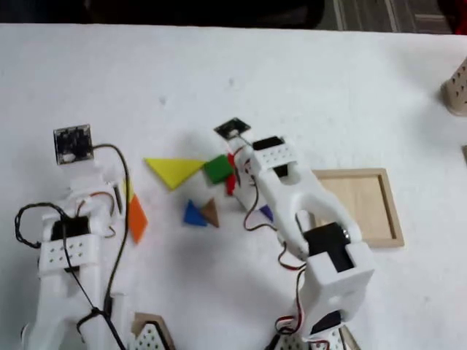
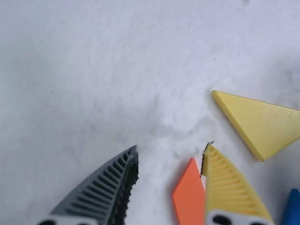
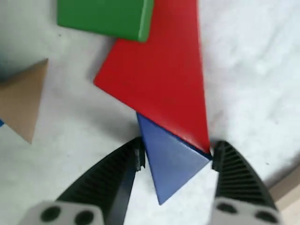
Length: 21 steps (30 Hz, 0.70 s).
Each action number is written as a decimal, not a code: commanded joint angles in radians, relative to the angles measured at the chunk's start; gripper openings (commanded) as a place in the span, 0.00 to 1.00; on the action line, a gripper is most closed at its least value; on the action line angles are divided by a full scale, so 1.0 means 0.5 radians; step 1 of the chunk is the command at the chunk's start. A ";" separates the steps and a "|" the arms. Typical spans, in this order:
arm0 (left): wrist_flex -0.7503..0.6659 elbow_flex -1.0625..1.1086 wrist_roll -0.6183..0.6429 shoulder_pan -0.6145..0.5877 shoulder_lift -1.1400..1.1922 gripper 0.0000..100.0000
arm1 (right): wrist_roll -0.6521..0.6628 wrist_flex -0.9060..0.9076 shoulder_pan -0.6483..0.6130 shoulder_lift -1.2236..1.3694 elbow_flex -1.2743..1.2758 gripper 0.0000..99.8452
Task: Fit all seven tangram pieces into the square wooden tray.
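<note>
The square wooden tray [image 1: 363,205] lies at the right, partly under the right arm [image 1: 321,240]. My right gripper [image 3: 176,152] is shut on a blue-purple triangle [image 3: 171,161], one finger against each side. That triangle lies on the table, tucked under the edge of a red triangle [image 3: 159,75]. Beyond them are a green square [image 3: 101,16] and a brown triangle [image 3: 21,101]. My left gripper [image 2: 171,147] is open low over the table, an orange piece [image 2: 188,197] lying beside its yellow finger [image 2: 227,187]. A yellow triangle [image 1: 174,171] and a small blue triangle [image 1: 193,214] lie mid-table.
The left arm [image 1: 69,248] stands at the lower left with loose black cables [image 1: 117,240]. A perforated wooden block [image 1: 456,89] sits at the right edge and another [image 1: 149,334] at the front. The far half of the white table [image 1: 233,73] is bare.
</note>
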 commanded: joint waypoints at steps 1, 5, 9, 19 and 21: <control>-0.049 -0.043 0.015 0.041 0.002 0.25 | 0.037 -0.038 -0.023 -0.002 -0.040 0.13; -0.049 -0.043 0.015 0.041 0.002 0.25 | 0.034 -0.017 -0.014 -0.002 -0.040 0.12; -0.049 -0.043 0.015 0.041 0.002 0.25 | 0.034 -0.002 0.048 -0.005 -0.040 0.12; -0.052 -0.043 0.015 0.041 0.002 0.25 | 0.034 0.324 0.256 -0.008 -0.206 0.12; -0.052 -0.043 0.015 0.041 0.002 0.25 | 0.037 0.345 0.256 -0.044 -0.196 0.12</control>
